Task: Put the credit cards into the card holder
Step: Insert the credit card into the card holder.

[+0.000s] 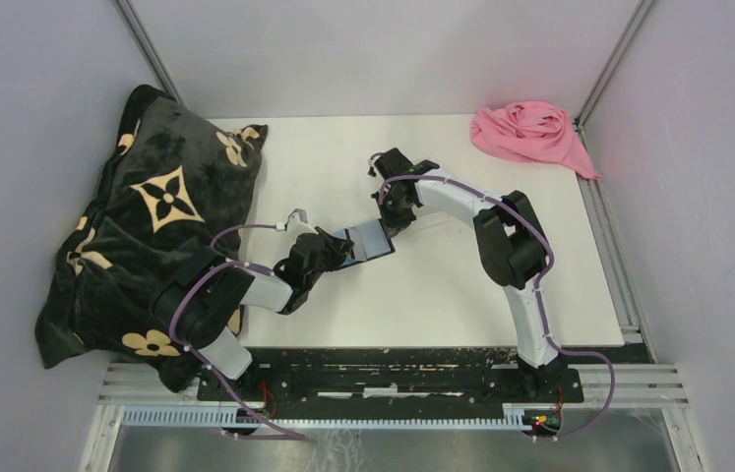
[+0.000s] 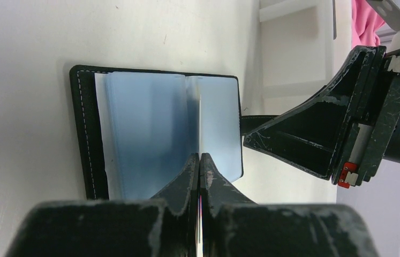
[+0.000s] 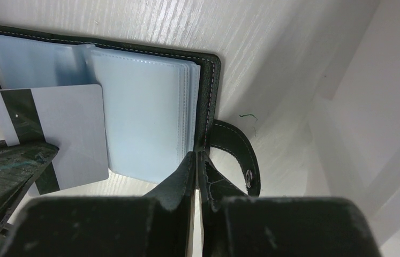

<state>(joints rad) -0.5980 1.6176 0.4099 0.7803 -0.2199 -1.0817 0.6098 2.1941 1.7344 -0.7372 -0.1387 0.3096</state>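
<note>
The card holder [image 1: 371, 239] lies open on the white table, its blue-grey sleeves [image 3: 149, 123] facing up and its black strap with a metal stud [image 3: 247, 174] hanging off one side. My left gripper [image 2: 200, 156] is shut on a grey credit card [image 3: 63, 134] with a dark stripe. In the left wrist view this card [image 2: 200, 123] shows edge-on. It sits tilted over one half of the holder [image 2: 144, 134]; I cannot tell if it is inside a sleeve. My right gripper [image 3: 196, 154] is shut on the holder's black cover edge beside the strap.
A black plush cushion with tan flower marks [image 1: 147, 226] fills the left side of the table. A pink cloth [image 1: 530, 133] lies at the back right corner. A small light part of my own arm sits just behind the left gripper [image 1: 341, 248]. Grey walls enclose the table.
</note>
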